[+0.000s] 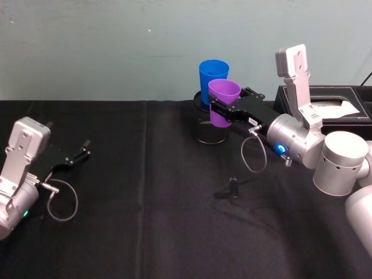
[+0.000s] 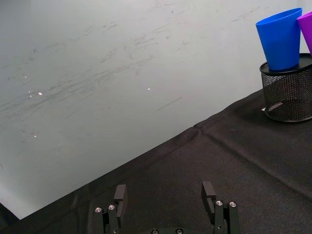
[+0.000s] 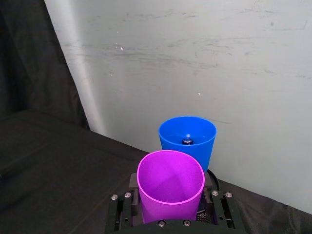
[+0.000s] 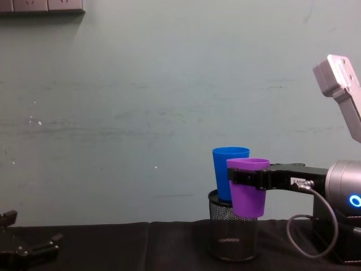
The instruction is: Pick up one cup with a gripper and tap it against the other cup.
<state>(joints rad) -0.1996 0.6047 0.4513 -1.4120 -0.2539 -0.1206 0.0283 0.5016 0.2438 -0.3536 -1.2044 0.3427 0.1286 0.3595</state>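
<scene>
Between the fingers of the right gripper (image 1: 220, 111) the purple cup (image 1: 224, 92) is clamped at mid-wall, held upright and clear of the table (image 1: 145, 226). Just beyond the fingertips the blue cup (image 1: 213, 72) is standing on the black mesh pen holder (image 1: 208, 132), which sits below the held cup. Contact between the two cups cannot be confirmed. The tap is judged best made as a short, level advance, wall against wall. The push should be kept light so that the blue cup is not tipped. The left gripper (image 1: 78, 154) is parked well aside, fingers spread.
</scene>
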